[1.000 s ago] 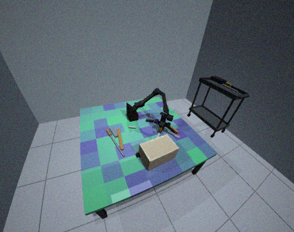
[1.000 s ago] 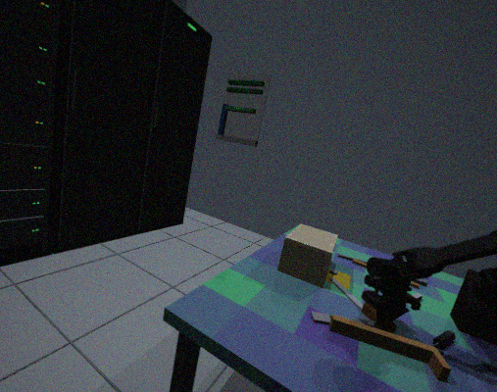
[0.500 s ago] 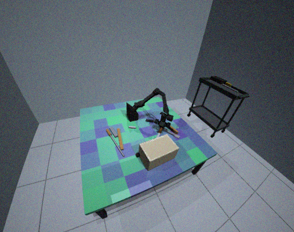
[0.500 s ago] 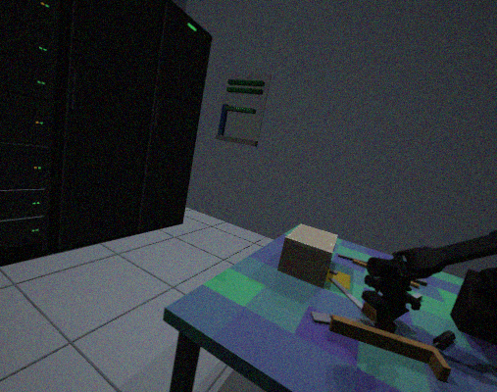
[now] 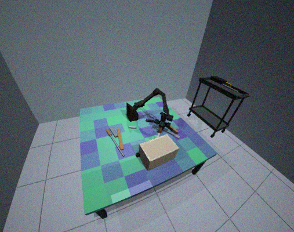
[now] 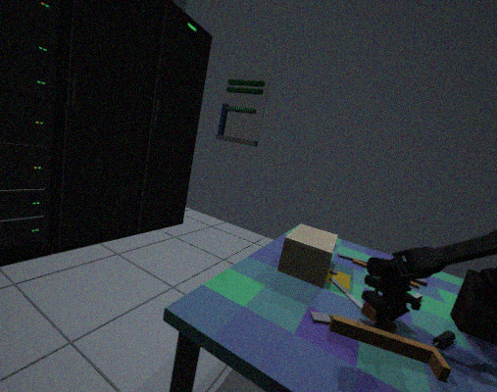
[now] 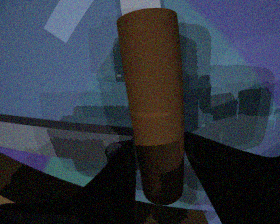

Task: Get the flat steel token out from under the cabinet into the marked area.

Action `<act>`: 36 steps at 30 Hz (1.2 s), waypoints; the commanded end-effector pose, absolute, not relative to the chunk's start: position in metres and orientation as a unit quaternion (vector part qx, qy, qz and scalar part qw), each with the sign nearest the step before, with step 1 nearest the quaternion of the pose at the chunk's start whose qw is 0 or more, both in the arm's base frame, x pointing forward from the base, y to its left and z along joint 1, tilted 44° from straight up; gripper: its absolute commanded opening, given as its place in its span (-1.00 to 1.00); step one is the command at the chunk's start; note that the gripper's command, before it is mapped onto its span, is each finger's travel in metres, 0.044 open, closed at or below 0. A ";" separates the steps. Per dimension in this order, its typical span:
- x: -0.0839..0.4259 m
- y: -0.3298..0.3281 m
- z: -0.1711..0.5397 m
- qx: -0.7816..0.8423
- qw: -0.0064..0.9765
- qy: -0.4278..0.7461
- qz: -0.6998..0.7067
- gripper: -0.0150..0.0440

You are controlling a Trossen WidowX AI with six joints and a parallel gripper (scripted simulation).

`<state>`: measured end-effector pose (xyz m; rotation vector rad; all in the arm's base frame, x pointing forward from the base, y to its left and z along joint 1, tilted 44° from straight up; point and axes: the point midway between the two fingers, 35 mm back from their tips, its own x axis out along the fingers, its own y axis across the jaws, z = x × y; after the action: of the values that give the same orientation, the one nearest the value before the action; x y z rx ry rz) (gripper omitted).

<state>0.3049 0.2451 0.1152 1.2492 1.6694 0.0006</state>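
The cabinet is a pale box. A yellow patch, apparently the marked area, lies in front of it. My gripper is low over the table, its fingers slightly parted around a round brown handle, with a narrow gap beside the handle's end. That handle's thin grey blade points toward the cabinet and reaches near the yellow patch. I cannot make out the token or the vent slots.
A second tool with an angled wooden handle and a grey end lies close beside the gripper. A thin rod, a wooden bar and a small pale piece lie on the table's other side.
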 end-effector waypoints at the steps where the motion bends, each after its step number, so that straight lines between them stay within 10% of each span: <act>1: 0.305 0.245 0.115 0.517 0.504 0.691 0.000 0.19; 6: 0.305 0.245 0.115 0.518 0.504 0.691 0.001 0.01; 11: 0.307 0.226 0.133 0.514 0.505 0.693 -0.003 0.42; 19: 0.306 0.180 0.167 0.514 0.499 0.697 -0.012 0.42; 29: 0.309 0.186 0.163 0.516 0.506 0.691 -0.010 -0.47; 36: 0.309 0.186 0.163 0.516 0.505 0.691 -0.011 -0.49</act>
<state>0.3089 0.1856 0.1632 1.2452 1.6680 -0.0254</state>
